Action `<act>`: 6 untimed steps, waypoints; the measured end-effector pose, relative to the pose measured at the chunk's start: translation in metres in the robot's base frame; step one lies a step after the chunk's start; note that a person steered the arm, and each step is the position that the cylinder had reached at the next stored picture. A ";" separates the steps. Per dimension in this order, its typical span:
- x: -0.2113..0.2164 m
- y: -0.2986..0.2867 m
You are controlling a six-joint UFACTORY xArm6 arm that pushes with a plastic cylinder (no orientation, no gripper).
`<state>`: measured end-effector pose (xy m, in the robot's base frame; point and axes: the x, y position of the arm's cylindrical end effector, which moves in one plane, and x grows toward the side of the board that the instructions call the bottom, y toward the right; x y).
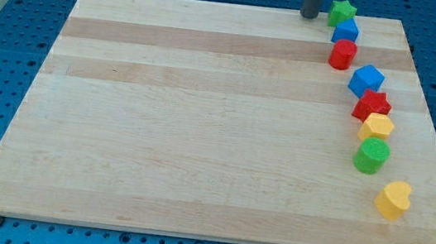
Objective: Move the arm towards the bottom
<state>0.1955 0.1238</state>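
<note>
Resting at the board's (199, 136) top edge, my tip (309, 16) sits just left of the green star (341, 12); no fingers exist, only a rod; blue (346, 31), red cylinder (342, 54), blue cube (366, 79), red star (372, 106), yellow hexagon (377, 126), green cylinder (371, 156) and yellow heart (393, 199) curve down the view's right.

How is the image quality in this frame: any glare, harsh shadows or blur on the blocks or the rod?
Camera view: light is even and soft, no glare on the wooden board; blocks like the yellow heart and green cylinder cast only faint shadows; edges look slightly soft overall; my tip, at the view's top just left of the green star, is sharp enough to locate.
</note>
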 end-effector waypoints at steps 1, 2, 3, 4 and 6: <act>0.002 -0.004; 0.030 -0.051; 0.053 -0.067; 0.055 -0.061; -0.003 -0.053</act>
<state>0.1925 0.0707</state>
